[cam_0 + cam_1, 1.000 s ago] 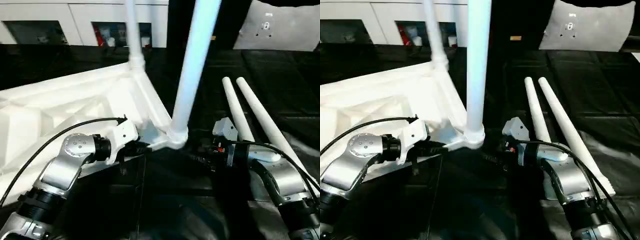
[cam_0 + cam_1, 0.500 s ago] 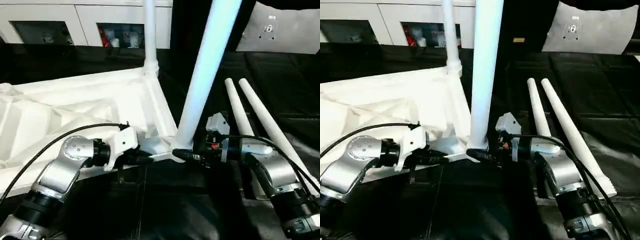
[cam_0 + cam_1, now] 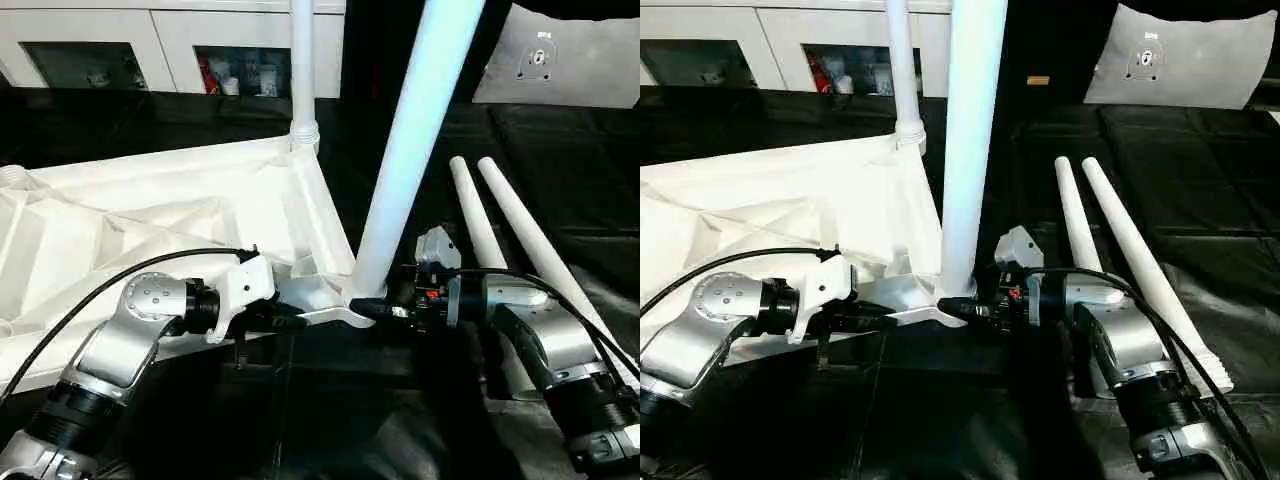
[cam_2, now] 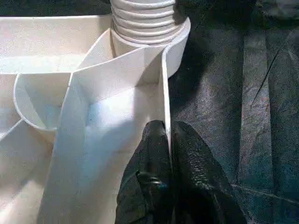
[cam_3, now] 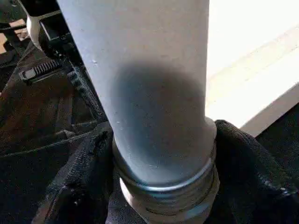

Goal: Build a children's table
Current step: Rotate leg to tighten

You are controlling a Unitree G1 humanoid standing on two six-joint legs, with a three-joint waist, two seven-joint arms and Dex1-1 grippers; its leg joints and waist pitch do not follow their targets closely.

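Tabletop (image 3: 150,215) of white plastic, lying upside down on black floor covering (image 3: 1200,180), ribbed underside up. Far corner socket (image 3: 303,137) filled by an upright leg (image 3: 302,50). Near corner socket (image 4: 145,44) holding a second leg (image 3: 415,140), long axis rising steeply and leaning slightly rightward, ribbed collar (image 5: 168,186) seated at the socket mouth. Right gripper (image 3: 975,308) reaching in level from the right, black fingers (image 5: 79,182) wrapped round either side of that collar, closing on it but not clearly clamped tight. Left gripper (image 3: 290,318) coming in from the left, fingertips (image 4: 154,154) pinched together on the thin upright edge wall of the tabletop just beside the same socket, steadying it. Two spare legs (image 3: 505,235) lying side by side on the floor covering to the right, narrow ends pointing away, nearer the right arm. Likely next: twisting or pressing the leg home about its own axis.
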